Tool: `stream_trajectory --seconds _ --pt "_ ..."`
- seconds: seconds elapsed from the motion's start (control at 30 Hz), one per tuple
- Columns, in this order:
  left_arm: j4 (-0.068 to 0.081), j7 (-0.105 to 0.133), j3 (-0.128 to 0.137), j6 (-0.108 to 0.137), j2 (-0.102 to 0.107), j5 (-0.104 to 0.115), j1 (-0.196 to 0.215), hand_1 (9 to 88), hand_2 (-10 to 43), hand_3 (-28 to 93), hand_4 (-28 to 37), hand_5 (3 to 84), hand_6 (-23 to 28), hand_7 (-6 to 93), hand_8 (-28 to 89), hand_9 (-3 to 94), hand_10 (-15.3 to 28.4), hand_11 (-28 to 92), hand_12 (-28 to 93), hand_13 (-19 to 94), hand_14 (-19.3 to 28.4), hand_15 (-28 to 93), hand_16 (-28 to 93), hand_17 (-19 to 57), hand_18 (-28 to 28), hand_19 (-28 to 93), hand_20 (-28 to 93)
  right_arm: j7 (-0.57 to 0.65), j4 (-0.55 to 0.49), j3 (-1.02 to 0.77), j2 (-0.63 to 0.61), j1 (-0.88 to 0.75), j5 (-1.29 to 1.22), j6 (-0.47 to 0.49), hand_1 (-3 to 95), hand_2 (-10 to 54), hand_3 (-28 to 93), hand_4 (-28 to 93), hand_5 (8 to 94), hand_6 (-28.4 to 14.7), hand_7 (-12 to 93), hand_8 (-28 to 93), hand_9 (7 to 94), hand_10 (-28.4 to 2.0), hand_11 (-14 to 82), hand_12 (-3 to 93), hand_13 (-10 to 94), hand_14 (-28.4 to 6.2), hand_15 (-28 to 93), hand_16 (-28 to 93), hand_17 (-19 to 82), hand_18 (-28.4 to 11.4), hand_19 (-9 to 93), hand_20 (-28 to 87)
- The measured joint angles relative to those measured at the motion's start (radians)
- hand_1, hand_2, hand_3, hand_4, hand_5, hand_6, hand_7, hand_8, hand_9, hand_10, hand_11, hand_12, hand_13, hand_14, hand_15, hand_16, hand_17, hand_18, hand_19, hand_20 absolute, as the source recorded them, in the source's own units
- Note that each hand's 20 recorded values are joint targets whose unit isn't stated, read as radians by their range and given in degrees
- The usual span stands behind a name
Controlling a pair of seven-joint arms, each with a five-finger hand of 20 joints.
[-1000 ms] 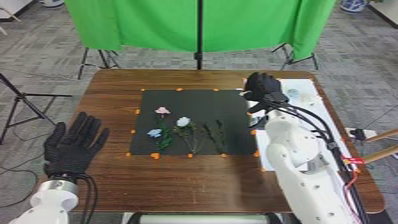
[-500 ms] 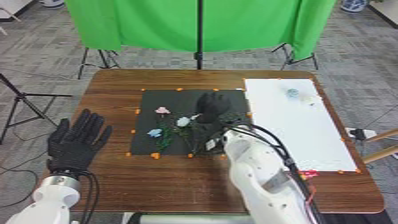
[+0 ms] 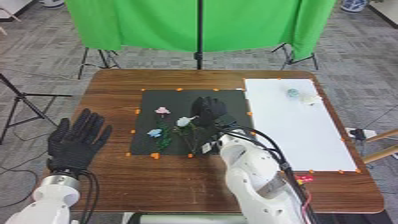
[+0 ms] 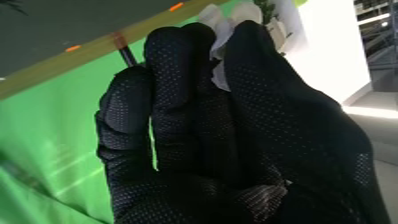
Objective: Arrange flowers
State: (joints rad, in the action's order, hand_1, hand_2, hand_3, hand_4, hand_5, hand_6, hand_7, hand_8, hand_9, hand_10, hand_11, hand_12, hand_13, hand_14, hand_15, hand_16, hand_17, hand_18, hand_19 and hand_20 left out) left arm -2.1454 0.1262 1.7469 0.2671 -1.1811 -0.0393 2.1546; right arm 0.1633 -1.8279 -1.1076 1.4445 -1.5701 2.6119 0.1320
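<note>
Black right hand (image 3: 208, 113), fingers curled and seemingly holding a white flower, could flatten the white flower (image 3: 184, 121) on the mat by sweeping left.

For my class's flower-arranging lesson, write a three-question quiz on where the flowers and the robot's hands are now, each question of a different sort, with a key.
1. Multiple choice: what lies on the white rectangular sheet?
a) the robot's black-gloved left hand
b) a small pale blue-green flower
c) the green cloth curtain

2. True or false: the robot's black-gloved right hand is over the black rectangular mat.

3. Short answer: of the small pink flower, white flower and blue flower on the mat, which has its head farthest from the robot?

Key: 1 b; 2 true; 3 the pink flower.
</note>
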Motion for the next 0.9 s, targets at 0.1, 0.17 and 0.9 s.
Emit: stream_trajectory --seconds 0.1,0.17,0.9 --pt "0.0 0.0 0.0 0.0 0.0 0.0 0.0 31.3 14.2 74 -27.8 47.6 8.5 17.5 -9 41.6 14.3 23 14 32 14.7 45 -5 -3.6 13.9 33 18 -0.02 0.034 -0.001 0.008 0.004 0.055 -0.045 65.2 -9.5 68 -28 71.7 -1.3 31 0 78.4 -10.8 9.0 39.3 65 -6.8 45 42 36 -19.2 80 40" --pt "0.0 0.0 0.0 0.0 0.0 0.0 0.0 31.3 14.2 74 -27.8 47.7 8.5 17.4 -10 41.6 14.3 23 14 32 14.7 46 -5 -3.6 13.9 33 18 -0.041 0.068 -0.004 0.015 0.008 0.108 -0.076 65.3 -9.5 68 -28 71.6 -1.3 31 0 78.4 -10.8 9.0 39.3 65 -6.8 45 42 36 -19.2 80 40" --pt "-0.006 -0.008 0.0 0.0 0.0 0.012 0.002 33.5 12.6 74 -26.8 48.3 8.7 18.1 -10 42.7 14.4 25 14 34 14.5 50 -6 -3.6 13.9 34 18 -0.092 0.015 -0.048 0.032 -0.005 0.172 0.236 68.5 -9.5 69 -28 61.5 -0.3 19 -13 61.2 -13.0 13.7 17.1 59 -6.4 34 41 29 -19.0 75 34"
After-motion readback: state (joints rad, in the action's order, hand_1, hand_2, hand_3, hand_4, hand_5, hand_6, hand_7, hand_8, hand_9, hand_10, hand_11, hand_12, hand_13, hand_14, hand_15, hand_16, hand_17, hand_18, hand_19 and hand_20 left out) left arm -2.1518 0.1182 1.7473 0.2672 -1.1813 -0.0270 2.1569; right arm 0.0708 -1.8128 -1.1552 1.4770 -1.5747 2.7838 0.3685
